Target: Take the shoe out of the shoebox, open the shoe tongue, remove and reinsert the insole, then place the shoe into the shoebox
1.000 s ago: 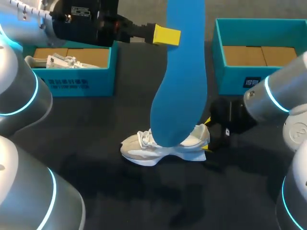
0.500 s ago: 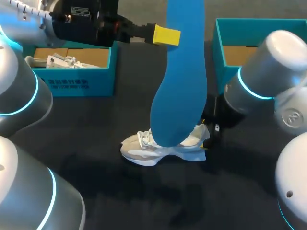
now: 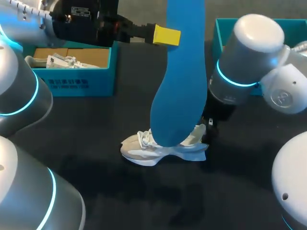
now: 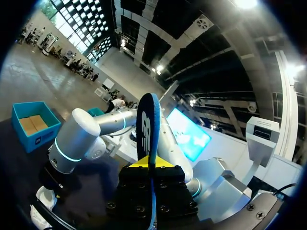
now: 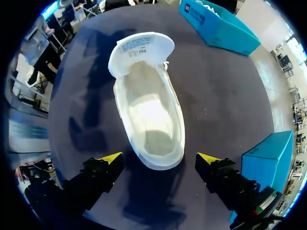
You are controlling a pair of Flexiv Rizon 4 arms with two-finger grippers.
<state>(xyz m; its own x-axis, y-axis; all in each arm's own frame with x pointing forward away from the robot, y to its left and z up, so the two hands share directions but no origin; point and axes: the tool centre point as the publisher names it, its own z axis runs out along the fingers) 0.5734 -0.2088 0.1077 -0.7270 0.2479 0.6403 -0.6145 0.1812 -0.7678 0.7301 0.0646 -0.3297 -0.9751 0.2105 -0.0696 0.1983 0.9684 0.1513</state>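
Note:
A white shoe (image 3: 163,147) lies on its sole on the black table, toe to the left. In the right wrist view the shoe (image 5: 151,115) has its tongue (image 5: 140,48) folded forward and its inside is bare. My right gripper (image 5: 159,159) hangs open above the heel, one finger on each side and neither touching. Its arm (image 3: 240,72) covers it in the head view. My left gripper (image 3: 166,35) is raised high and shut on the side edge of a long blue insole (image 3: 182,72), held out roughly level high above the table. The insole's edge is between that gripper's fingers.
A teal shoebox (image 3: 72,72) with another white shoe inside stands at the back left. A second teal shoebox (image 3: 225,52) with a cardboard floor stands at the back right, partly behind my right arm. The table in front of the shoe is bare black mat.
My right arm has swung in from the right edge and now stands over the shoe's heel. The left arm, insole and shoe have stayed put.

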